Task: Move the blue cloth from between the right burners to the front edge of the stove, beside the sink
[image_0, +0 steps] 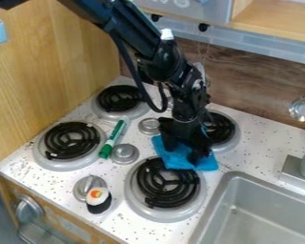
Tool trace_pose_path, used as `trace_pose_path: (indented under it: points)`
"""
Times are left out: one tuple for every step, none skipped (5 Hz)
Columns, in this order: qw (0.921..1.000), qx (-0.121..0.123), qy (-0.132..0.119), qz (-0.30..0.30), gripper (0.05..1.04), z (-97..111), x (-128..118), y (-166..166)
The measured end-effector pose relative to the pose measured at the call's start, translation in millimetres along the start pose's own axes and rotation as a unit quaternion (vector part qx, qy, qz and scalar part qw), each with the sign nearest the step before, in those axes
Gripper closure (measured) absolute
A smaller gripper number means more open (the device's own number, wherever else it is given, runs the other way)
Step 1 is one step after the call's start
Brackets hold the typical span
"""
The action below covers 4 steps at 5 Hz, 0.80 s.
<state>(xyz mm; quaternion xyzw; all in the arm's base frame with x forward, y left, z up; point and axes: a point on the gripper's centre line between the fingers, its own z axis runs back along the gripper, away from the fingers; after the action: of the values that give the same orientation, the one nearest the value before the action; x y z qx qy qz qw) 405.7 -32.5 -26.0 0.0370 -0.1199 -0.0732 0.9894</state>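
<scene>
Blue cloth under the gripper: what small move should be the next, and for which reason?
Probably closing the gripper on the cloth: the gripper is down at the blue cloth, which overlaps the edge of the nearest burner, and it is still open and has yet to take hold.

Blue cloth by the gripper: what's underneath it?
The blue cloth overlaps the upper right rim of the nearest burner, with the speckled white stovetop showing around it. Whatever else lies beneath is covered by the cloth and the gripper.
</scene>
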Motion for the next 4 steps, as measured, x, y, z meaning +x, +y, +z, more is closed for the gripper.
trace_pose_path:
  points:
    - [0.9998, 0.005, -0.007, 0.018, 0.365, -2.0, 0.9, 1.4]
    - [0.9996, 0.009, -0.013, 0.023, 0.631, -2.3, 0.6, 2.1]
    - [0.9996, 0.007, -0.016, 0.023, 0.812, -2.2, -1.8, 1.9]
    - [0.9994, 0.005, -0.027, 0.023, 0.91, 3.3, -4.3, 1.5]
